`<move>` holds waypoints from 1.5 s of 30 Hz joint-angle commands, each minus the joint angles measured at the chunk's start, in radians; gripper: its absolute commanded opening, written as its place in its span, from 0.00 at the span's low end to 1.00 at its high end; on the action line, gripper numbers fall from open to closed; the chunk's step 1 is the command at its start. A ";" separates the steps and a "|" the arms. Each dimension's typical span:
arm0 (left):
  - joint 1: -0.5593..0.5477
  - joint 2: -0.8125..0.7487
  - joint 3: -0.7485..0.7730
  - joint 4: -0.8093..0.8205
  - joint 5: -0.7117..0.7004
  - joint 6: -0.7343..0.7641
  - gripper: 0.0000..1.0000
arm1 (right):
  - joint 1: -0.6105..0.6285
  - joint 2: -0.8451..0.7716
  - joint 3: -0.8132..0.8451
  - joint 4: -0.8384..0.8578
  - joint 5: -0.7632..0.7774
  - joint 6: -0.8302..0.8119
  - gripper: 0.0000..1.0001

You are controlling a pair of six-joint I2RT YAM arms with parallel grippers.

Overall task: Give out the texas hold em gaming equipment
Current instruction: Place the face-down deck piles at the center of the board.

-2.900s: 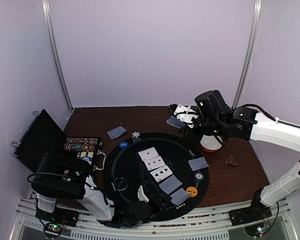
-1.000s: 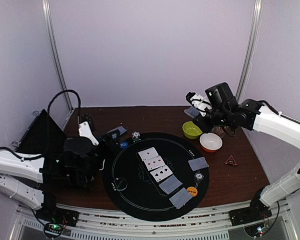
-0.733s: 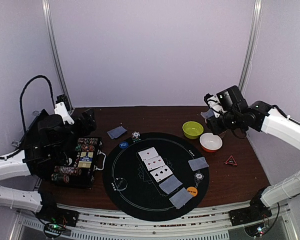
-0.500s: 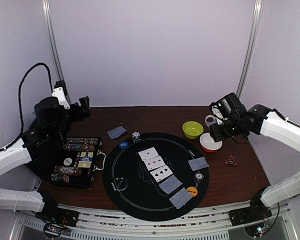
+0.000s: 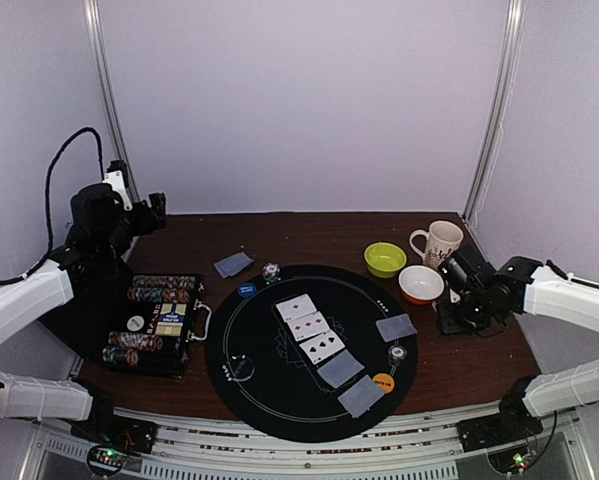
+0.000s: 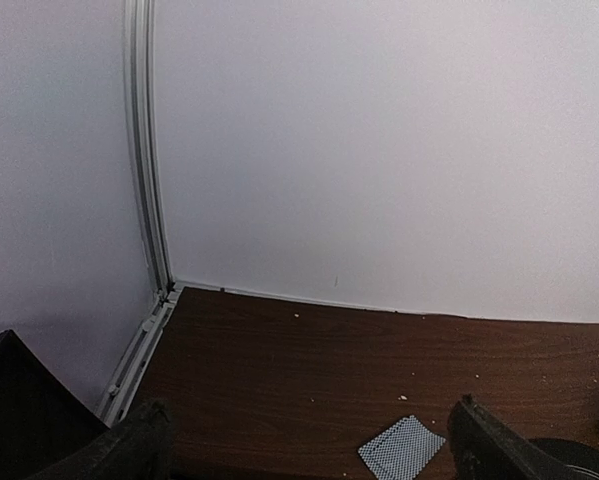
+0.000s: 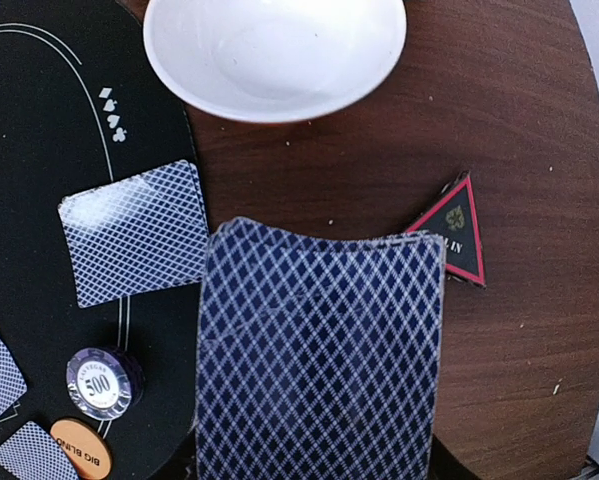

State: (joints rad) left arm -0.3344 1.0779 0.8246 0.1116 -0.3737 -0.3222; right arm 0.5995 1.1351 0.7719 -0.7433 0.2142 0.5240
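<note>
My right gripper [image 5: 457, 300] hangs low beside the mat's right edge, shut on a deck of grey-blue-backed cards [image 7: 319, 350] that hides its fingers. Just past the deck lies the red triangle [image 7: 456, 232]. On the black mat [image 5: 279, 390] are three face-up cards [image 5: 309, 325] and face-down cards [image 5: 340, 369] [image 5: 396, 327], with a blue disc [image 5: 246, 290], an orange disc [image 5: 383, 381] and a purple chip [image 7: 104, 381]. Another face-down card [image 6: 401, 446] lies off the mat. My left gripper [image 6: 309, 460] is raised at the back left, open and empty.
A green bowl [image 5: 384, 259], a white-orange bowl [image 5: 420, 284] and a white mug [image 5: 439, 243] stand at the back right. An open black case of chips [image 5: 159, 322] sits left of the mat. Walls close the back and both sides.
The right arm came down from the back right to the table beside the mat, still holding the deck. The left arm rose from the front of the mat to the back left and opened wide.
</note>
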 commanded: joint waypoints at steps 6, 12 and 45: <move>0.021 0.006 0.007 0.071 0.043 0.044 0.98 | -0.004 0.003 -0.115 0.104 -0.037 0.126 0.48; 0.035 -0.010 0.005 0.077 0.036 0.060 0.98 | -0.004 0.045 -0.179 0.165 -0.054 0.169 0.48; 0.075 -0.049 0.003 0.071 0.027 0.092 0.98 | 0.005 0.024 -0.017 0.081 0.031 0.145 1.00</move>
State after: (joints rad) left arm -0.2741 1.0374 0.8246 0.1555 -0.3450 -0.2592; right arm 0.6025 1.1980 0.6147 -0.5896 0.1585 0.7231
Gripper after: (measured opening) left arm 0.982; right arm 0.999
